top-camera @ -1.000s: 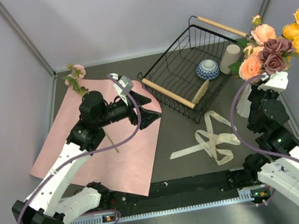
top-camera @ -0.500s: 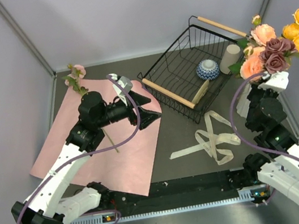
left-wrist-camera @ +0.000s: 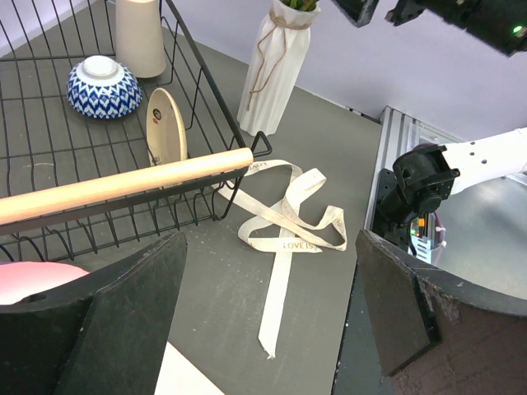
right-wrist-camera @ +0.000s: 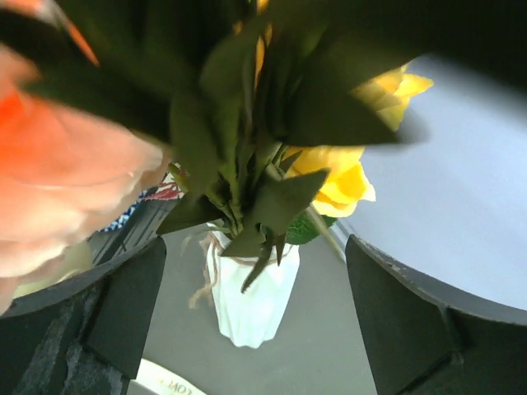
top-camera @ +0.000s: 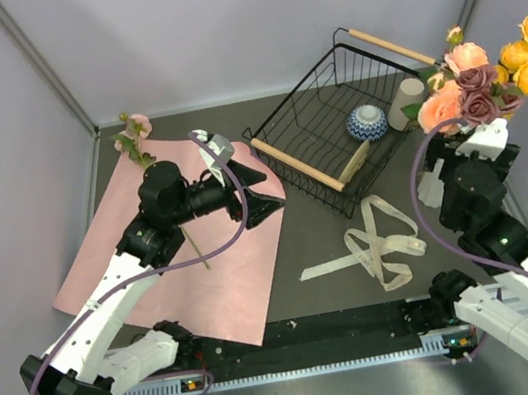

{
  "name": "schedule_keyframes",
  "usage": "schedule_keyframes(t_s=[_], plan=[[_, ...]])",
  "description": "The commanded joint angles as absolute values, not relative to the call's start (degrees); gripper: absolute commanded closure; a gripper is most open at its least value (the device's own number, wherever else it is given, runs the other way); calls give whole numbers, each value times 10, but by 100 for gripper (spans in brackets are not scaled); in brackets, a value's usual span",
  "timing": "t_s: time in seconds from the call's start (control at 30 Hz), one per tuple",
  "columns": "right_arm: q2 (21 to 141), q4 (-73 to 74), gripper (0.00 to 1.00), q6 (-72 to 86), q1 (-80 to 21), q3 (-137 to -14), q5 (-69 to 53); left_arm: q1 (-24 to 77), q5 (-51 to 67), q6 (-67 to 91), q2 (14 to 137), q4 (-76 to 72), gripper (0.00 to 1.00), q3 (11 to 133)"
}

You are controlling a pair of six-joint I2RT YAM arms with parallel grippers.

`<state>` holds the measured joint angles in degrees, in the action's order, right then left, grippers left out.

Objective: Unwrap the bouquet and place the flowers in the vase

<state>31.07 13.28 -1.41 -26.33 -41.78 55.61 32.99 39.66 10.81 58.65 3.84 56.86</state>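
Though in the vase (right-wrist-camera: 251, 300), flowers (right-wrist-camera: 247, 164) between the right hand's (right-wrist-camera: 255, 247) parted fingers (right-wrist-camera: 123, 313).

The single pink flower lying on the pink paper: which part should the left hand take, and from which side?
Probably the bare green stem of the flower, near its cut end, from straight above, with the left hand turned so its fingers close across it. The stem lies flat on the pink paper, thin and straight; the bloom is soft.

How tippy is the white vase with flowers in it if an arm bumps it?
Probably top-heavy: the vase is tall and narrow, the flowers spread wide above it. It looks like rigid ceramic, so likely breakable.
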Motion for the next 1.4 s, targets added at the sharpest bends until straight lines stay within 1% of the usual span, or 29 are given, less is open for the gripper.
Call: schedule_keyframes(t_s=[0.0,0.07,0.17,0.2,0.33,0.37,0.57,0.8,0.9,0.97,1.03,1.1,1.13,1.2,1.23,1.3,1.33,1.37], plan=[[284,268,6,61,-258,-497,509,331,406,107,588,16,11,570],[277,296,1,71,-258,-525,461,331,409,111,587,13,11,567],[275,372,1,96,-258,-573,375,330,414,115,600,8,11,567],[272,409,1,120,-258,-581,362,331,413,115,611,9,11,567],[240,476,1,188,-258,-597,292,331,398,110,629,12,11,568],[233,485,1,192,-258,-598,253,330,393,109,633,13,11,569],[206,543,1,253,-258,-604,155,323,366,103,648,21,11,576],[212,568,1,261,-258,-612,72,322,316,100,644,34,11,582],[225,565,1,252,-258,-599,19,319,269,101,648,61,11,596],[236,556,1,244,-258,-573,-29,316,211,112,649,80,11,610],[240,520,1,239,-258,-538,-86,309,152,122,650,105,11,616],[239,469,1,236,-258,-500,-129,297,116,144,648,121,11,624],[239,453,1,235,-258,-491,-173,280,102,155,648,136,11,626],[239,407,1,236,-258,-462,-200,253,67,202,646,156,11,629],[240,396,1,236,-258,-455,-216,216,64,220,644,179,11,629],[244,376,1,232,-258,-440,-236,171,69,267,643,201,11,625],[248,364,1,229,-258,-438,-249,130,69,277,642,214,11,622],[257,360,1,223,-258,-436,-255,111,66,283,643,235,11,618]])
